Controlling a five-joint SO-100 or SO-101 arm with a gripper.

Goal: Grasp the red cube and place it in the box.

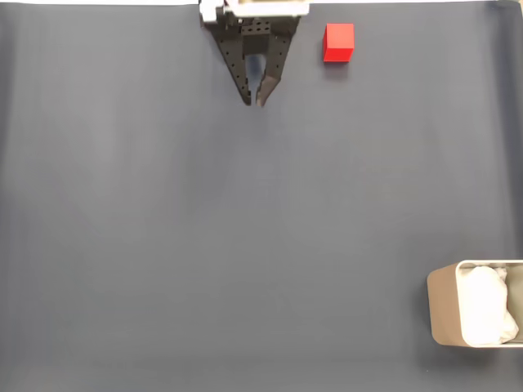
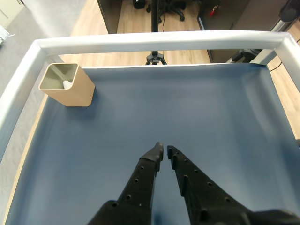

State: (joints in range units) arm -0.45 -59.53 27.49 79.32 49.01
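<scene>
Fingers (image 2: 164, 151) sitting nearly pressed together, empty, at table (image 1: 163, 245) far edge; approach pending (red cube (image 1: 338, 42) beside them); box (image 1: 445, 306) waiting at opposite corner.

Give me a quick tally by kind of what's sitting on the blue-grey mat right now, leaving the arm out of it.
Red cube: 1, near the top edge in the fixed view, just right of the gripper, whose jaws are nearly closed and hold nothing.
Box: 1, a beige plastic box with white material inside, at the lower right in the fixed view.
Total: 2
</scene>
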